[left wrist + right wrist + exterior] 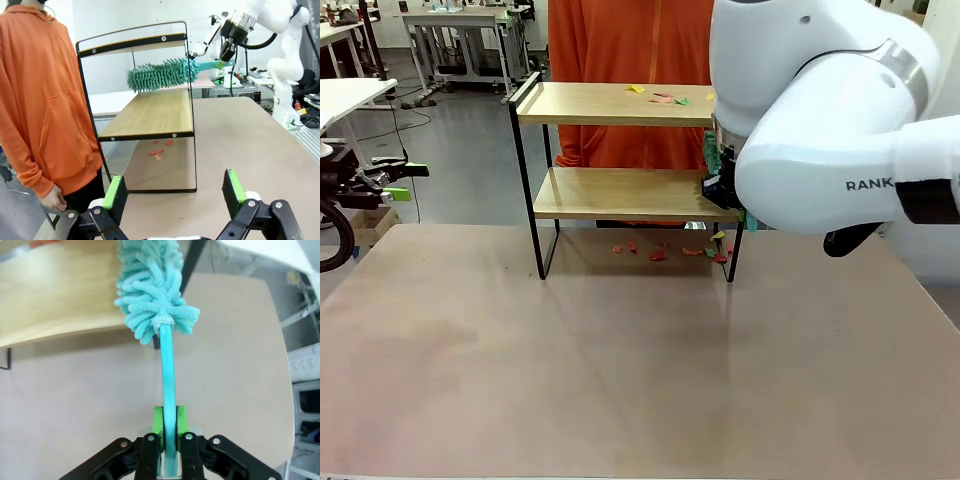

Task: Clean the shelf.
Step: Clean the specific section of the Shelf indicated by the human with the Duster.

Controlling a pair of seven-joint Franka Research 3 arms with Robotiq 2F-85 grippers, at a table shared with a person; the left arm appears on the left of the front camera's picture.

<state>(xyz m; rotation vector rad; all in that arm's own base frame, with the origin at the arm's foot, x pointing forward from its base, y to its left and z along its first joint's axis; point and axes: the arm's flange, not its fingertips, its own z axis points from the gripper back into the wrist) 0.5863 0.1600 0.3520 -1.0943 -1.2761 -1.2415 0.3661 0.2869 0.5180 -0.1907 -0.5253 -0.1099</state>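
The shelf (615, 104) stands at the table's far side, with two light wood boards in a black frame. Coloured paper scraps (661, 98) lie on its top board, and more scraps (670, 249) lie on the table beneath it. My right gripper (169, 426) is shut on the handle of a teal fluffy duster (152, 290). The duster head (161, 75) hangs just above the lower board (152, 114), between the two boards. My left gripper (173, 195) is open and empty, off to the table's left (405, 180).
A person in an orange hoodie (40, 100) stands right behind the shelf. My bulky right arm (820, 110) hides the shelf's right end in the front view. The tan tabletop (620, 360) in front of the shelf is bare.
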